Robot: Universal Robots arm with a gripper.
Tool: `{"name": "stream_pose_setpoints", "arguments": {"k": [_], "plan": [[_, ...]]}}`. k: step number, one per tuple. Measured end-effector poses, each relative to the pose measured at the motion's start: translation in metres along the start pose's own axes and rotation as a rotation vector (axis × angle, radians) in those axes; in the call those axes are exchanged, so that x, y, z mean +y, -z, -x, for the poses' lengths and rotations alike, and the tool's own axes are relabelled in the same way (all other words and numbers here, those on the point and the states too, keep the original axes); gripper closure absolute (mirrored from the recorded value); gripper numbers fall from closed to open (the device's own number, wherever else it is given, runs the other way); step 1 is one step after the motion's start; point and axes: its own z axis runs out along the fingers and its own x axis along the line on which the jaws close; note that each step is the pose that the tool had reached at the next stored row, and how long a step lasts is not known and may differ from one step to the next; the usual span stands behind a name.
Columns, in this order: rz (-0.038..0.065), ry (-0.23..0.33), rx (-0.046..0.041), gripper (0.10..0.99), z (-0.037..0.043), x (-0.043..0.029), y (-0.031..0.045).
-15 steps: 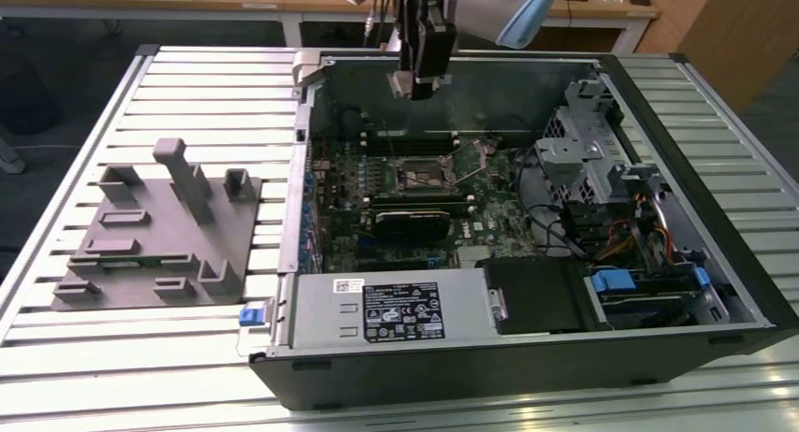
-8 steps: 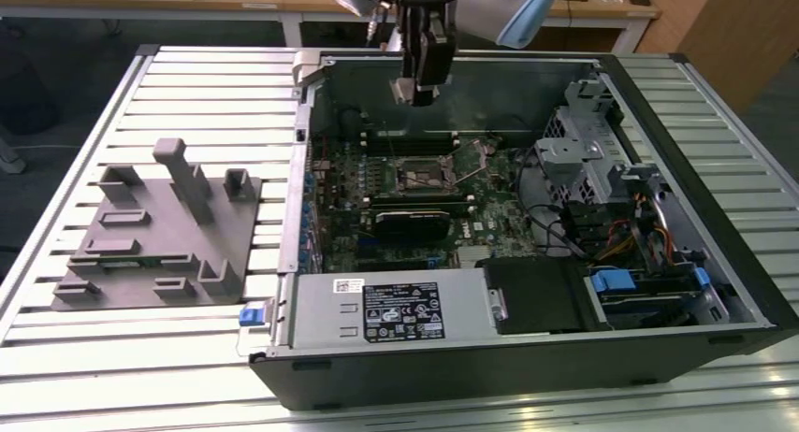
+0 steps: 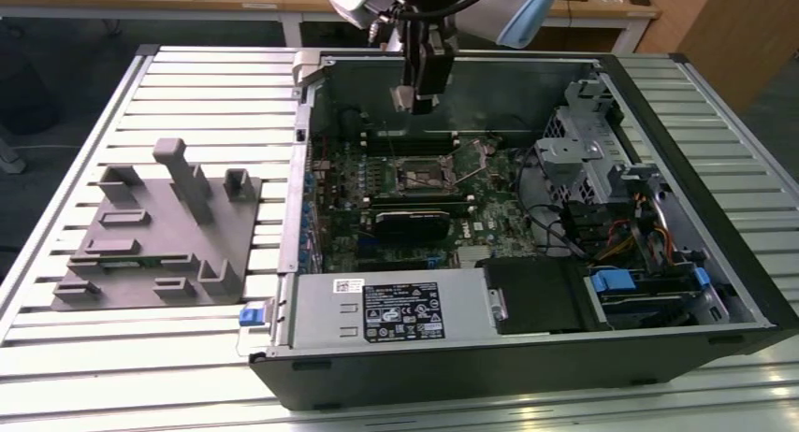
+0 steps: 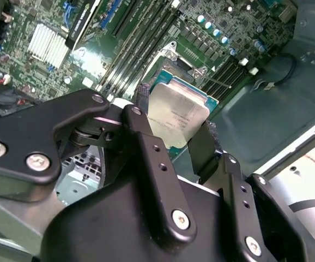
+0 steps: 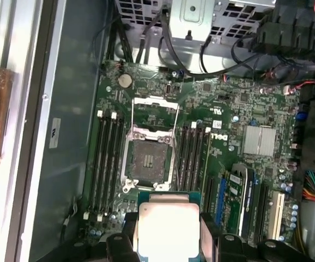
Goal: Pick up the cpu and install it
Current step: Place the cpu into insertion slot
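The cpu, clamped by its edges in my end effector, hangs above the motherboard just short of its open socket; I judge transport in hand, with squaring over that frame required.

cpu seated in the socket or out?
Out. The cpu is gripped in the end effector above the motherboard; the socket is open and empty.

The square black-framed socket lies open from above; long black memory slots flank it closely on both sides.
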Motion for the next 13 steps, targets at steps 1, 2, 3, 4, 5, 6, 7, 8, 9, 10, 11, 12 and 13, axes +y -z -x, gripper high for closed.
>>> {"name": "stream_pose_setpoints", "arguments": {"k": [1, 2, 3, 4, 5, 6, 7, 8, 9, 10, 11, 12, 13], "plan": [[0.000, -0.013, -0.0003, 0.549, 0.0000, 0.0000, -0.0009], [0.000, -0.024, -0.0007, 0.549, 0.0000, 0.0002, -0.0018], [0.000, -0.028, -0.0008, 0.549, 0.0000, 0.0006, -0.0024], [0.000, -0.029, -0.0007, 0.549, 0.0001, 0.0008, -0.0031], [0.000, -0.029, -0.0007, 0.549, 0.0001, 0.0011, -0.0037], [0.000, -0.029, -0.0007, 0.549, 0.0001, 0.0015, -0.0043], [0.000, -0.029, -0.0008, 0.549, 0.0002, 0.0019, -0.0048], [0.000, -0.029, -0.0007, 0.549, 0.0002, 0.0022, -0.0052], [0.000, -0.029, -0.0007, 0.549, 0.0002, 0.0025, -0.0056], [0.000, -0.029, -0.0007, 0.549, 0.0002, 0.0026, -0.0060], [0.000, -0.029, -0.0007, 0.549, 0.0002, 0.0025, -0.0064], [0.000, -0.029, -0.0007, 0.549, 0.0002, 0.0026, -0.0068], [0.000, -0.031, -0.0007, 0.549, 0.0003, 0.0027, -0.0073]]}}
